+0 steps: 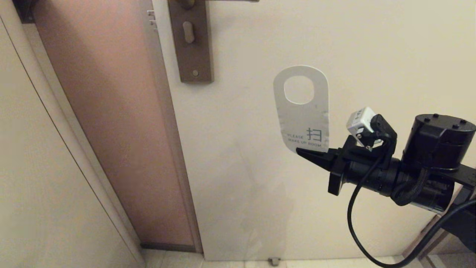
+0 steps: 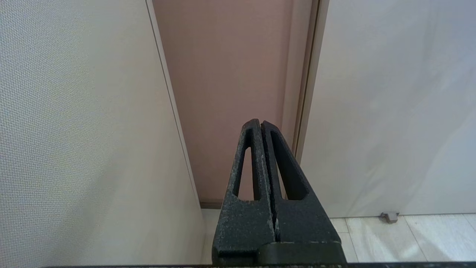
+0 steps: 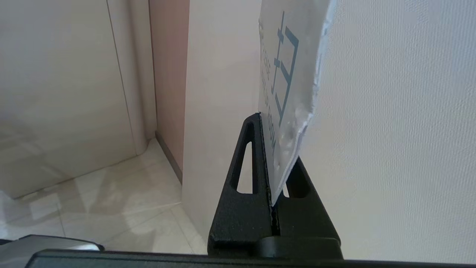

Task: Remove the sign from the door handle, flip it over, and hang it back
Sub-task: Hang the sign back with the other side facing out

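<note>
A: Cream door point(image 1: 372, 44) and a brown jamb fill the background. How will the sign point(image 1: 303, 111) handle?

B: Light, thin card, likely flexible and easily creased; its lower rounded end is the place to grip, leaving the oval hole free.

A: Where is it relative to the right hand point(image 1: 308, 153)?

B: Standing up from its shut tips, white face showing, well below the door handle point(image 1: 191, 37). The left hand point(image 2: 261, 124) is shut, empty, parked.
</note>
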